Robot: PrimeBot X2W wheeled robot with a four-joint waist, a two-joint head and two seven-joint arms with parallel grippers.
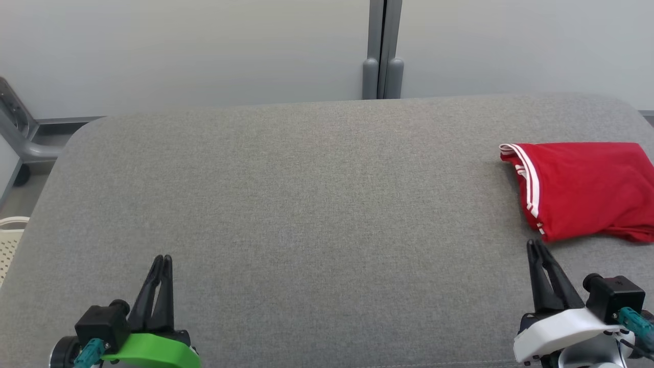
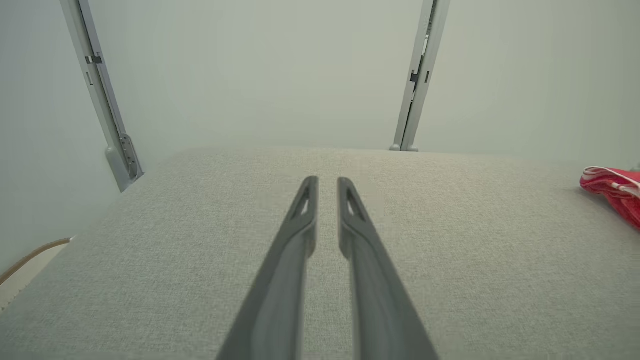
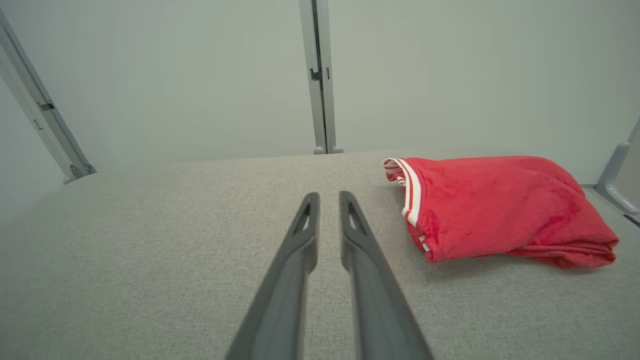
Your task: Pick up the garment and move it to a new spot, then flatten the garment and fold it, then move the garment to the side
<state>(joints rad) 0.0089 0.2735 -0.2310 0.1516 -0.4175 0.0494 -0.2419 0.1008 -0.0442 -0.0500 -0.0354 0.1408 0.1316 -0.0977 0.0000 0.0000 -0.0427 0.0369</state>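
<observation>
The left claw [image 1: 163,259] sits on a green mount, its two long dark fingers pointing forward over a grey woven-fabric padded table top [image 1: 306,179]. In the left wrist view this left claw [image 2: 327,181] is narrow: a slim gap shows between the tips and nothing is held. Off to the outer side of the left claw, past the table's edge, is the corner of a white perforated plastic basket [image 1: 10,240].

The right claw [image 1: 534,244] sits on a white mount, its fingers also pointing forward above the cloth surface. Seen from its own wrist, the right claw [image 3: 327,196] is narrow too, with a thin slit between the tips and nothing gripped.

The folded red garment with white striped trim [image 1: 582,189] lies flat on the table, just ahead of the right claw and a little to its outer side, apart from the fingertips. In the right wrist view the garment [image 3: 500,205] is ahead and right of the fingers, striped edge nearest them. From the left claw it is far across to the right, where one red edge [image 2: 615,192] shows.

Beyond the table's far edge stands a grey upright metal post [image 1: 383,51] between pale wall panels [image 1: 204,51], roughly midway ahead of the two claws.
</observation>
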